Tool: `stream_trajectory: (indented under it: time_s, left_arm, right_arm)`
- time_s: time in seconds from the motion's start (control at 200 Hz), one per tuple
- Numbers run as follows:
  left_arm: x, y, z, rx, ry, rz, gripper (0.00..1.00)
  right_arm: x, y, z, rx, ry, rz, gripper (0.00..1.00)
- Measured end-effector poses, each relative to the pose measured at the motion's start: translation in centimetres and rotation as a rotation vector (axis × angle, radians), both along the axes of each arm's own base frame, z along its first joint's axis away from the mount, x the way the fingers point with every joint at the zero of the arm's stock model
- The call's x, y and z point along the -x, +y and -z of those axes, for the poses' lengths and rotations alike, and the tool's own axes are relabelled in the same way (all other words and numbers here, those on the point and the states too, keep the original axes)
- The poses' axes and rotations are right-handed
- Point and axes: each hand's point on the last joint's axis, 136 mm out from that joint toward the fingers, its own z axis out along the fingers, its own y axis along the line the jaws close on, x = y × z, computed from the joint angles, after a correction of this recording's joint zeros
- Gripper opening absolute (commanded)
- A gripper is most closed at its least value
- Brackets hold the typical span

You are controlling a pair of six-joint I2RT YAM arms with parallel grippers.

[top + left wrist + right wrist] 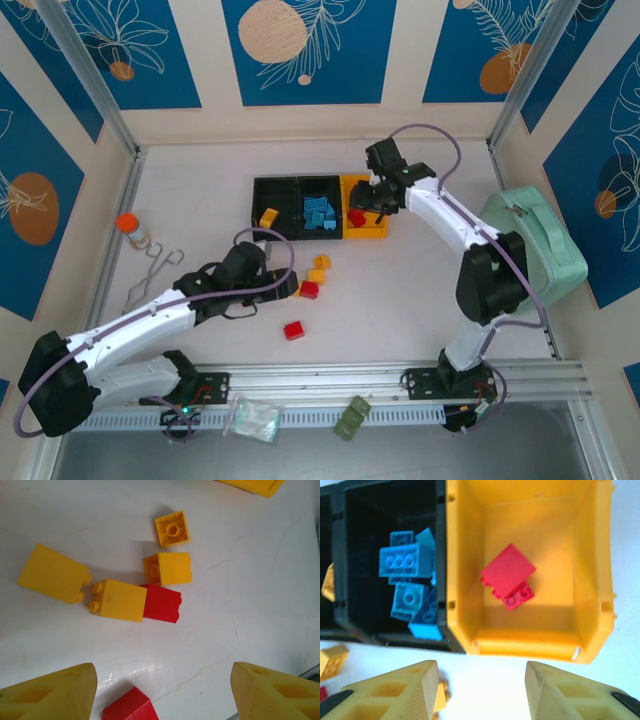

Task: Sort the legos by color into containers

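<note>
Three containers stand in a row at the back: a black one point(268, 203) with a yellow lego point(268, 216), a black one point(352, 545) with several blue legos point(407, 582), and a yellow one point(590, 555) with two red legos point(509, 572). My right gripper point(482, 685) hovers open and empty over the near rim of the yellow container point(365, 222). My left gripper point(162, 690) is open low over the table, near a cluster of yellow legos point(117, 600) and a red lego point(161, 603). Another red lego point(129, 707) lies by its left finger. In the top view a red lego point(293, 330) lies apart.
A mint-green case point(535, 245) stands at the right edge. An orange-capped bottle point(130, 228) and a wire tool point(150, 272) lie at the left. An olive-green toy point(352, 418) and a plastic bag point(250, 418) rest on the front rail.
</note>
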Motion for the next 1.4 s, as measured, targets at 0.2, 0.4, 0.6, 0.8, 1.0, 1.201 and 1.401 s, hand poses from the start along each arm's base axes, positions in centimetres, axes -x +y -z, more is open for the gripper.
stream_trajectory:
  time_s: [0.2,0.4,0.6,0.8,1.0,1.201,1.401]
  left_arm:
    - [0.9,1.6,0.3,-0.027,0.009,-0.028,0.71]
    - [2.3,3.8,0.9,-0.06,0.036,-0.075,0.71]
    - [4.1,6.5,1.8,-0.104,0.082,-0.134,0.72]
    - [5.9,9.0,3.6,-0.15,0.14,-0.19,0.72]
    - [7.0,10.5,5.1,-0.179,0.189,-0.233,0.72]
    - [7.4,11.1,5.9,-0.193,0.209,-0.249,0.72]
    - [7.6,11.4,6.2,-0.18,0.214,-0.269,0.72]
  right_arm:
    - [5.0,1.5,0.3,-0.017,-0.006,-0.097,0.52]
    - [10.0,3.9,1.3,-0.031,-0.003,-0.245,0.57]
    - [14.9,6.8,2.0,-0.056,0.001,-0.385,0.63]
    - [19.6,9.5,4.1,-0.067,0.076,-0.476,0.68]
    - [22.8,12.4,6.5,-0.056,0.147,-0.539,0.68]
    - [25.4,14.5,10.2,0.016,0.24,-0.601,0.69]
    - [26.1,16.4,11.1,0.025,0.268,-0.636,0.68]
